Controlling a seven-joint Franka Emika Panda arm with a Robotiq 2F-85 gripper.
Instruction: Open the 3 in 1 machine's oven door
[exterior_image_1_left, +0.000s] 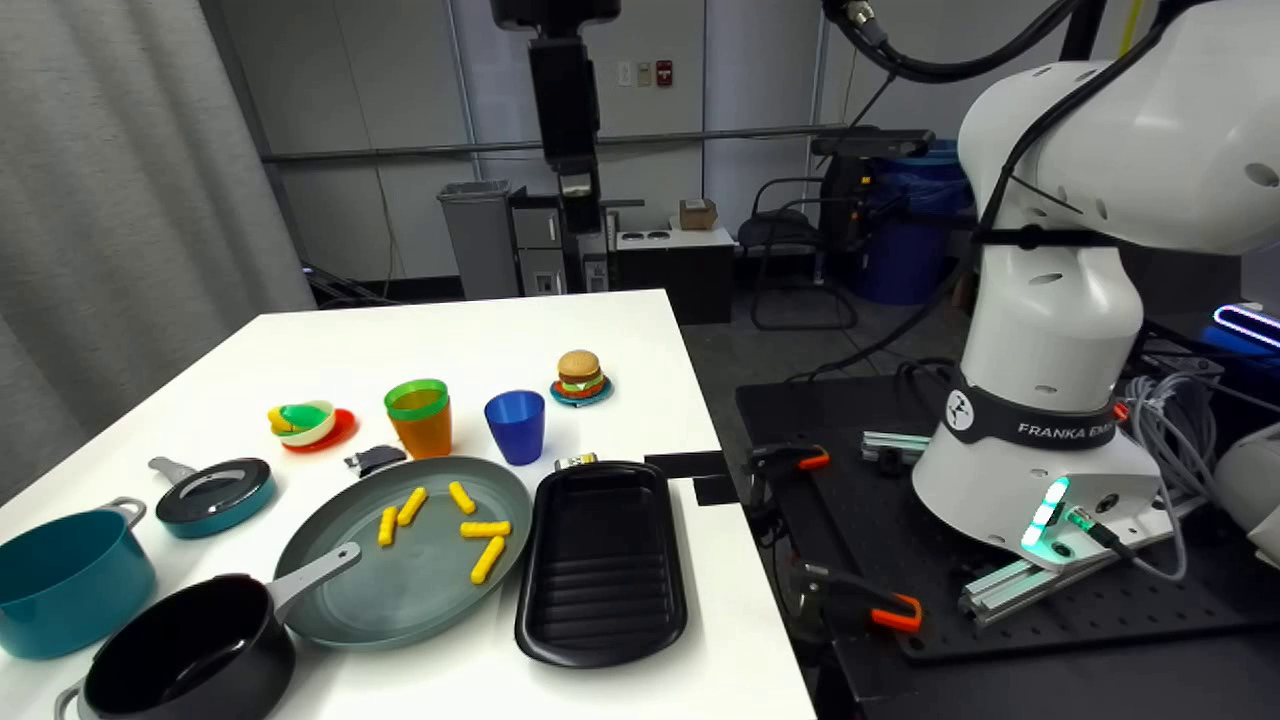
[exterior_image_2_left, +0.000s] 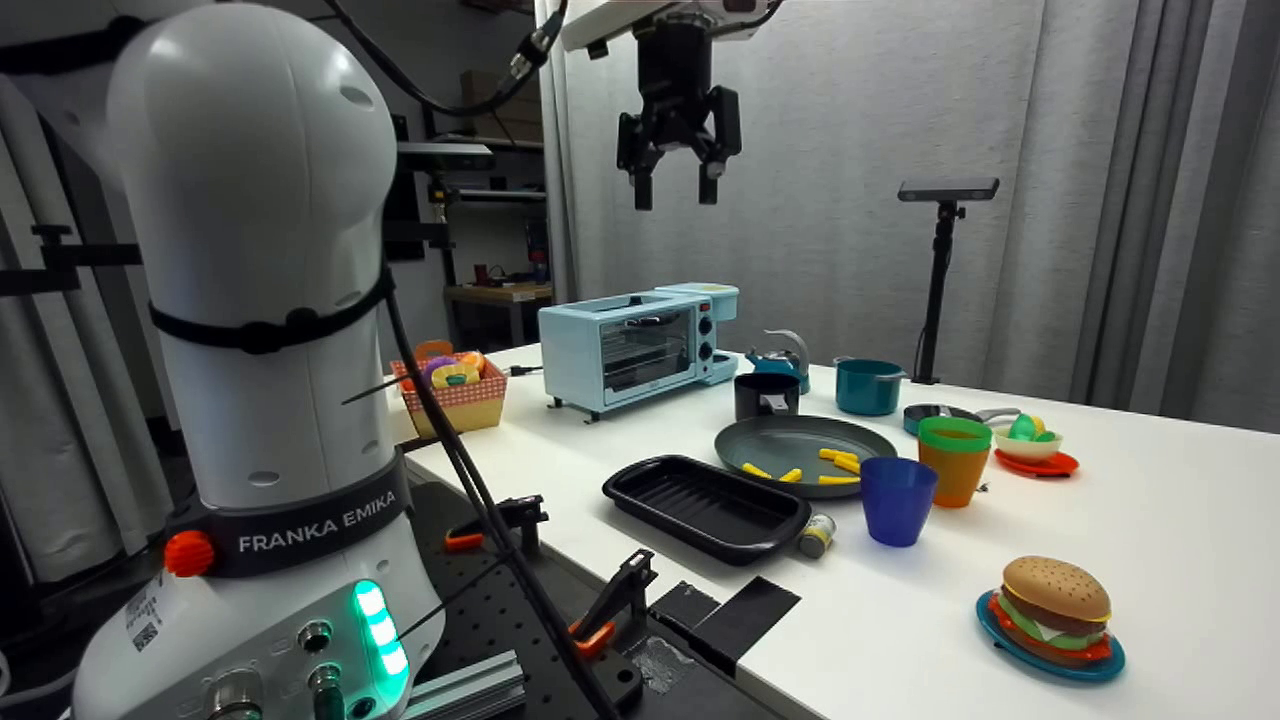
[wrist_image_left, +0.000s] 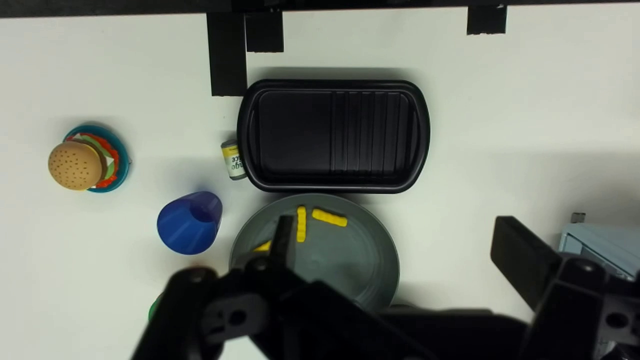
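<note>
The light blue 3 in 1 machine (exterior_image_2_left: 570, 350) stands at the back of the white table in an exterior view. Its oven door (exterior_image_2_left: 647, 352) is a glass front that looks upright and shut, with a rack visible behind it. In the wrist view only a corner of the machine (wrist_image_left: 600, 242) shows at the right edge, partly behind a finger. My gripper (exterior_image_2_left: 676, 188) hangs high above the table, apart from the machine. It is open and empty, fingers pointing down. It also shows edge-on in an exterior view (exterior_image_1_left: 580, 205) and with fingers wide apart in the wrist view (wrist_image_left: 397, 235).
A black tray (exterior_image_2_left: 710, 505), a grey plate (exterior_image_2_left: 740, 445) with yellow sticks, a black pot (exterior_image_2_left: 766, 400), a teal pot (exterior_image_2_left: 868, 388), a blue cup (exterior_image_2_left: 897, 500) and a toy burger (exterior_image_2_left: 1055, 605) stand on the table. A toy basket (exterior_image_2_left: 465, 405) is left of the machine.
</note>
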